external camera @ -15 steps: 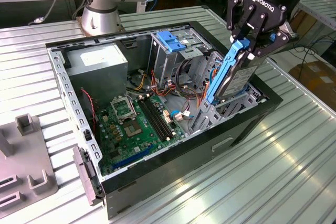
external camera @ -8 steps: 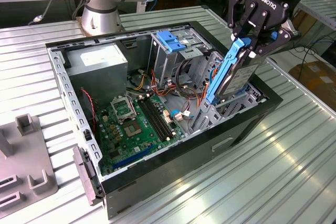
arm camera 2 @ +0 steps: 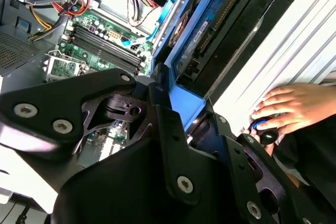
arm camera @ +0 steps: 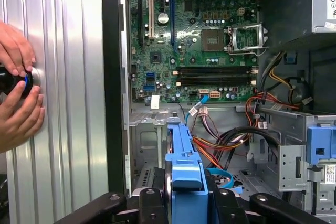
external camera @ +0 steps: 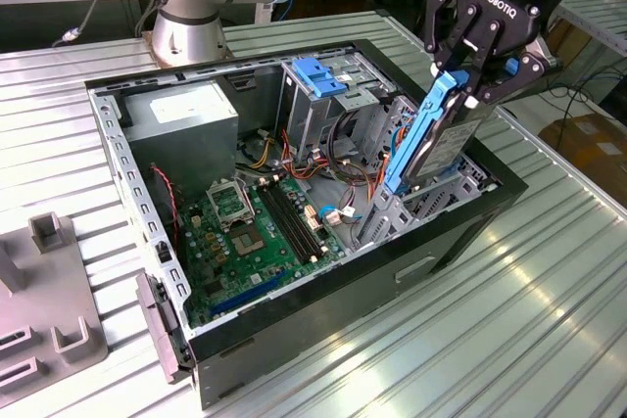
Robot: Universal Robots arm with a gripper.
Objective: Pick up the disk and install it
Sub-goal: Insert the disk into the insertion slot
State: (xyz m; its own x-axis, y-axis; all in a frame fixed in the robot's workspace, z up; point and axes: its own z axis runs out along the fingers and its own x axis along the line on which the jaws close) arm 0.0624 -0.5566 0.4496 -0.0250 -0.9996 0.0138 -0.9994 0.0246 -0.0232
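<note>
The disk [external camera: 431, 139], grey metal in a bright blue carrier rail, stands on edge and leans over the open computer case [external camera: 147, 203], on the exterior view's right. Its lower end dips into the case beside the metal drive cage [external camera: 323, 115]. My gripper [external camera: 468, 85] is shut on the disk's upper end, a black finger on each side. In the first wrist view the blue carrier [arm camera: 186, 177] sits between my fingers [arm camera: 152, 203]. The second wrist view looks along the disk's [arm camera 2: 210, 24] underside, down into the case.
Inside the case lie a motherboard [external camera: 260, 227], a power supply [external camera: 186, 115], loose coloured cables [external camera: 313, 159] and a fixed blue bracket [external camera: 318, 75] on the drive cage. A person's hand [arm camera 2: 286, 108] holds a black knob on the slatted table beside the case. A grey fixture [external camera: 49, 310] sits at the exterior view's left.
</note>
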